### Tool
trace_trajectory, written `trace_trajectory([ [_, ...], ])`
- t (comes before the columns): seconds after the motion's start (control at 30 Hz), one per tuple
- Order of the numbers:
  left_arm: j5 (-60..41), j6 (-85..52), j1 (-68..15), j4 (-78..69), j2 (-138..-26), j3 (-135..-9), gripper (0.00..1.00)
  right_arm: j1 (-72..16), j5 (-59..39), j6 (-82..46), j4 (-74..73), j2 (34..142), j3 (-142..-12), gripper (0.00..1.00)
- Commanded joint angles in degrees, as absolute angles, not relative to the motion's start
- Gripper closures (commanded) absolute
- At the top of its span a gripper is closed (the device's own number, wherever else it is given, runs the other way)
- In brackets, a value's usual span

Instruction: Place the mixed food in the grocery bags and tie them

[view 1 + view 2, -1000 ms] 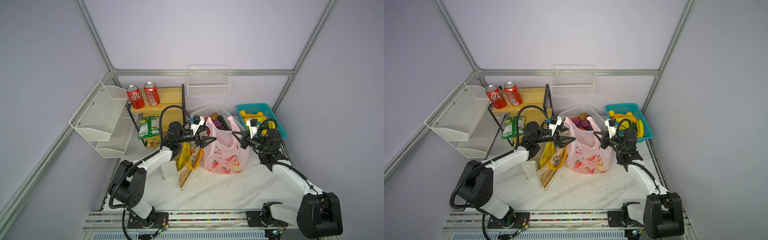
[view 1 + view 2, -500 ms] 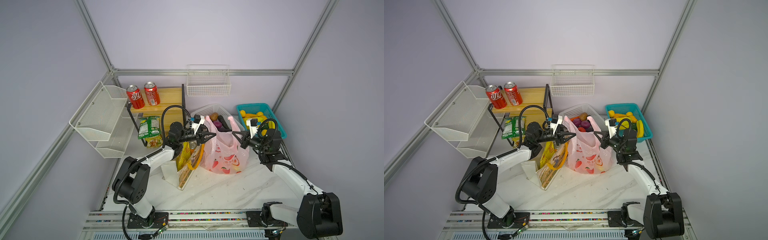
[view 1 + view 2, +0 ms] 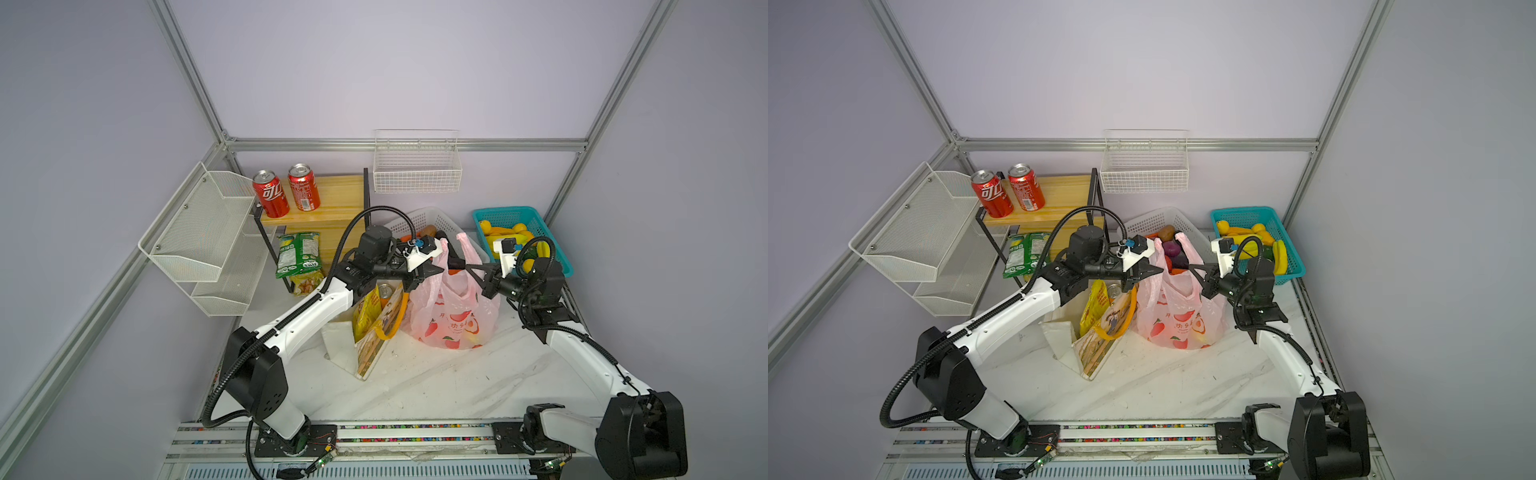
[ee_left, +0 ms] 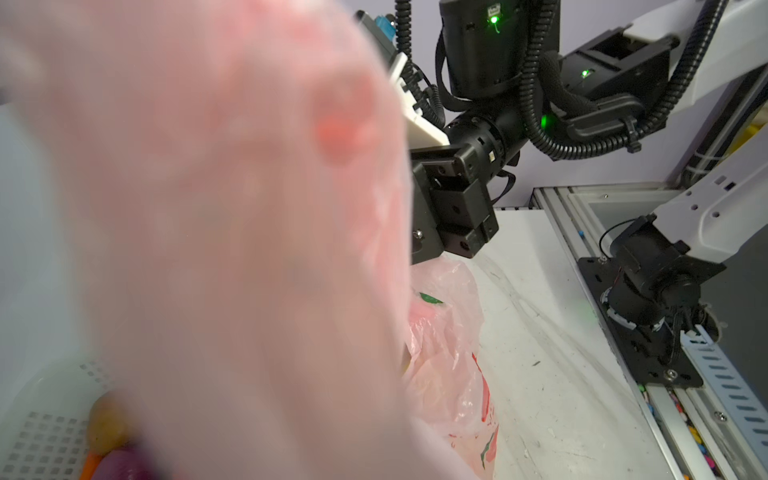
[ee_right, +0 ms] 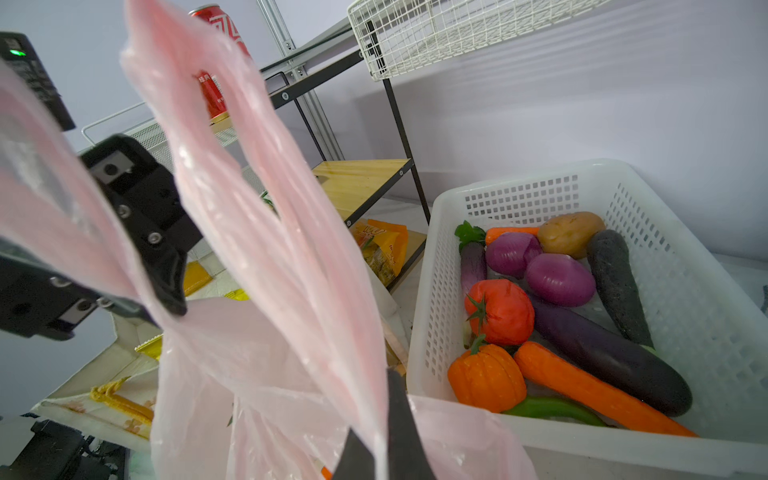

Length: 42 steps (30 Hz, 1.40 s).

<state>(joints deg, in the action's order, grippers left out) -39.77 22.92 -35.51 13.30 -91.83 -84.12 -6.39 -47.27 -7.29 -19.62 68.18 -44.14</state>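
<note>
Pink plastic bag [image 3: 453, 320]: standing on the surface [image 3: 436, 386] mid-scene, just beside the canvas tote [image 3: 376, 332] and in front of the white basket [image 3: 432, 216]; two handle loops rising upward, one being held on each side.
Left gripper [image 3: 435, 272]: reaching in from the left, jaws closed together, pinching the bag's left handle loop; pink film blurring most of the left wrist view.
Right gripper [image 3: 471, 268]: facing the left gripper across the bag mouth, jaws closed, pinching the right handle loop; film passing between the fingertips [image 5: 399, 415] in the right wrist view.
Bag contents: showing only as vague shapes through the film; cannot tell what.
Tote: sitting on the surface under the left arm, yellow-orange handle drooping over its printed side.
Yellow crisp packet [image 3: 365, 307]: standing inside the tote.
Orange soda can [image 3: 384, 289]: sitting upright in the tote beside the packet, top showing.
White basket contents: lying loose, including aubergines, onions, carrots, a tomato and a potato.
Teal basket [image 3: 519, 214]: sitting at back right, holding yellow fruit.
Red cola cans [image 3: 270, 199]: standing together on the wooden shelf [image 3: 336, 195].
Green crisp packet [image 3: 297, 253]: resting below that shelf.
</note>
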Motion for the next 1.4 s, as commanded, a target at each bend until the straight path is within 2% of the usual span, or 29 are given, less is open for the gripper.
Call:
trace_trajectory([
  [0.0,-29.9,38.5,-37.9,33.3,-93.7,-95.8,1.0,-6.2,-48.6,-5.6,-18.0,68.4,-46.4,1.0],
  [0.27,-17.9,47.2,-41.2,51.9,-102.4,-112.2,1.0,-6.1,-49.9,-3.5,-19.5,68.1,-46.2,1.0],
  [0.4,-19.2,47.7,-41.3,54.9,-104.3,-115.9,0.98,-6.2,-46.4,-4.8,-20.0,68.2,-45.6,1.0],
  [0.53,-25.6,45.9,-41.0,53.8,-103.7,-114.8,0.83,-6.2,-45.2,-5.3,-20.0,67.8,-44.9,1.0],
  [0.73,-35.4,40.6,-38.2,45.5,-100.6,-107.8,0.6,-6.2,-45.0,-5.9,-20.1,67.0,-44.6,1.0],
  [0.93,-44.2,35.2,-35.2,31.4,-94.9,-95.8,0.45,-6.2,-45.3,-5.9,-20.3,67.4,-44.4,1.0],
  [1.17,-47.5,27.6,-34.0,12.4,-90.0,-83.2,0.35,-6.2,-45.5,-6.7,-21.2,67.5,-43.8,1.0],
  [1.37,-52.4,18.6,-32.2,-0.5,-89.2,-77.6,0.25,-6.1,-45.7,-6.5,-21.0,67.7,-43.7,1.0],
])
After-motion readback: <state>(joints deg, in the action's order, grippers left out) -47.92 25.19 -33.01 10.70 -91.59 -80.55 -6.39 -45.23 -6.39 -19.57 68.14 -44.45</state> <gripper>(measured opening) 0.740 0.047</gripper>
